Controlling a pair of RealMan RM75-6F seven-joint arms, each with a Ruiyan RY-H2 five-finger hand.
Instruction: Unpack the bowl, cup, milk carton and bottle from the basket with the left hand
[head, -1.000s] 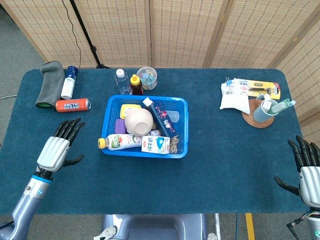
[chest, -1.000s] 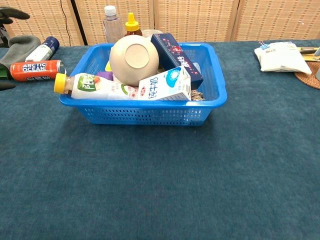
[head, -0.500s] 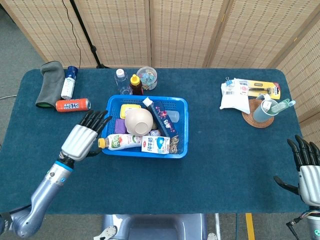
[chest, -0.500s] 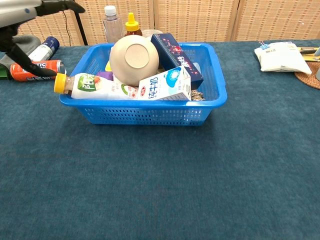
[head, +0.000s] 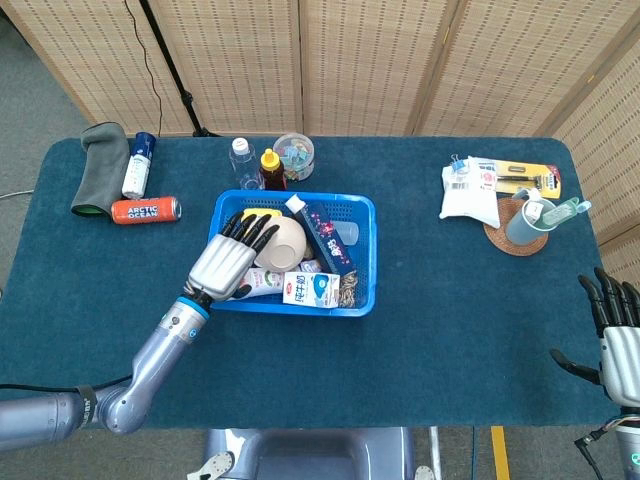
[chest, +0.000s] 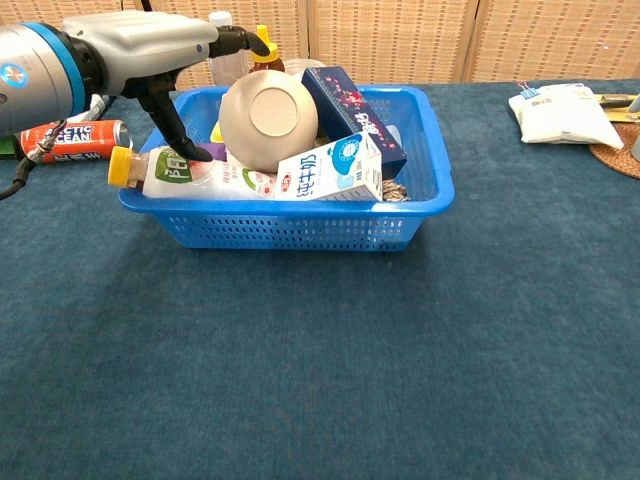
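Fingers (head: 252, 228) of your left hand (head: 226, 264) are spread, holding nothing, just left of the bowl (chest: 267, 124); lower and grab it first.

Woven rattan screen panels (head: 350, 60) behind dark blue table (head: 440, 330); grey floor (head: 30, 110).

An orange can (head: 146, 210) lies beside a grey cloth (head: 98, 167) and a spray can (head: 139, 165) at the tabletop's (head: 450, 300) far left; a white packet (head: 469, 194) sits near a round coaster (head: 515, 238) far right.
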